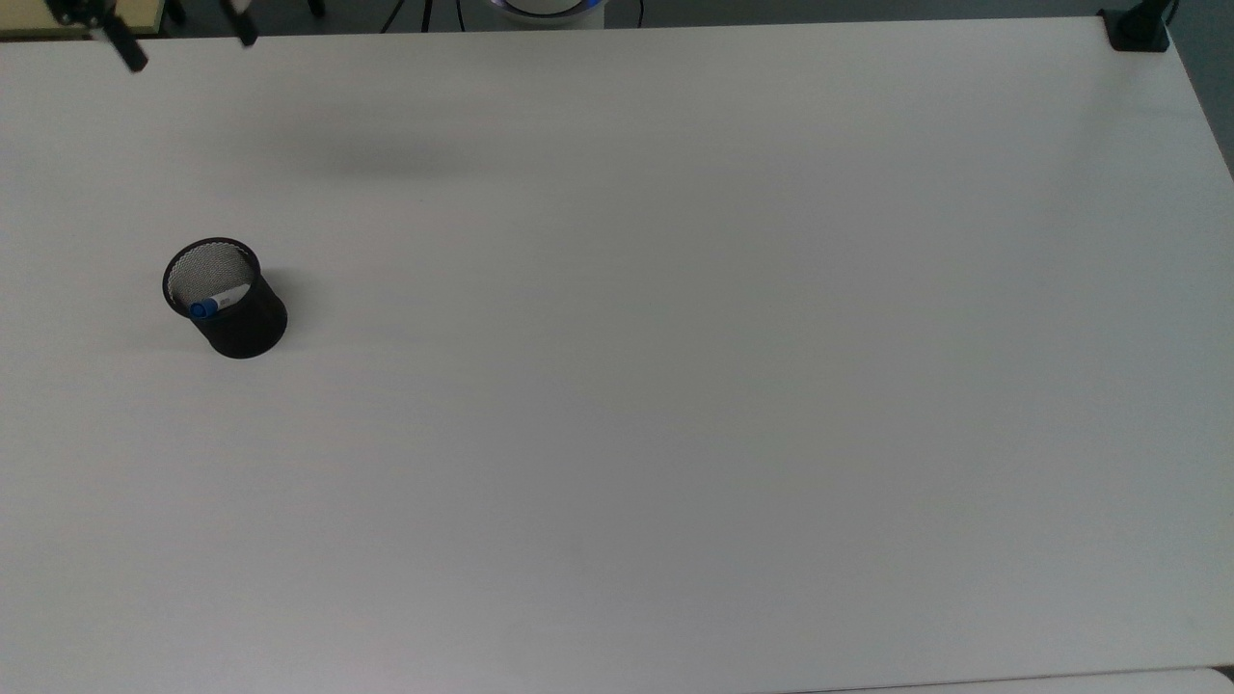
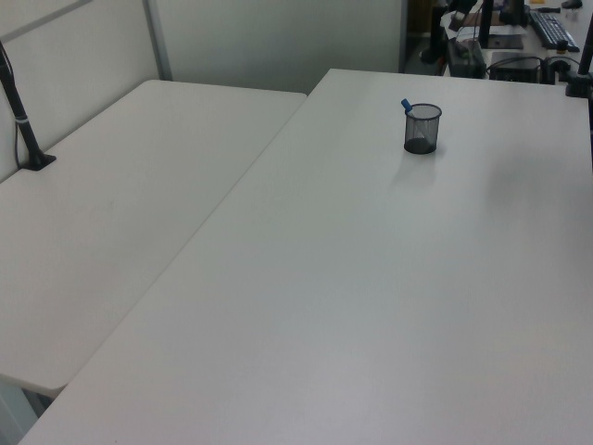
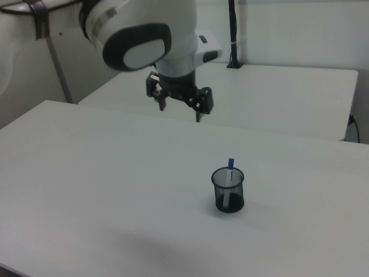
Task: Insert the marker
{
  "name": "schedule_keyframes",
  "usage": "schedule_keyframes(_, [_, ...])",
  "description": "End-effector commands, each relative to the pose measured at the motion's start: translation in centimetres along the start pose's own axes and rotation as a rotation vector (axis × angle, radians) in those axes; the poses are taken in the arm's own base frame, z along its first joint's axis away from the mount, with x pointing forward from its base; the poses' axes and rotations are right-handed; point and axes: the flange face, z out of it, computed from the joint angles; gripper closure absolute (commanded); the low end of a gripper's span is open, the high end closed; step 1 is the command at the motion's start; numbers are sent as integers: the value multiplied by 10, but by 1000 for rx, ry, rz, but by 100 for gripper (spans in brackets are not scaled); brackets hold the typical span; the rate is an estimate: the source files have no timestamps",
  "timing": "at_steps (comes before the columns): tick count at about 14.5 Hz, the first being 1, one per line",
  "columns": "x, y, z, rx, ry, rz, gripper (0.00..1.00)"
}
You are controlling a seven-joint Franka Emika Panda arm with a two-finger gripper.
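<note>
Your marker stood inside the black mesh cup at the centre left of the top view, its blue cap poking above the rim in the right view and leaning against the cup's wall. Your tool hung in the upper middle of the right view, above and well apart from the cup, fingers spread wide and holding nothing. The cup rested upright on the white counter.
</note>
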Motion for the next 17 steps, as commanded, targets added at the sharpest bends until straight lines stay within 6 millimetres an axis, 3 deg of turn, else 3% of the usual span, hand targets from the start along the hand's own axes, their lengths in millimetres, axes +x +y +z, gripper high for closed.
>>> schedule_keyframes(1, [-7, -27, -23, 29, -119, 38, 0])
schedule_keyframes(5, [0, -85, -29, -48, -201, 158, 0])
schedule_keyframes(9, [17, -139, -10, -156, -228, 333, 0])
schedule_keyframes(11, [27, -174, 7, -215, -232, 275, 0])
schedule_keyframes(13, [28, -184, 23, -246, -236, 259, 0])
schedule_keyframes(17, [33, -180, 46, -304, -216, 152, 0])
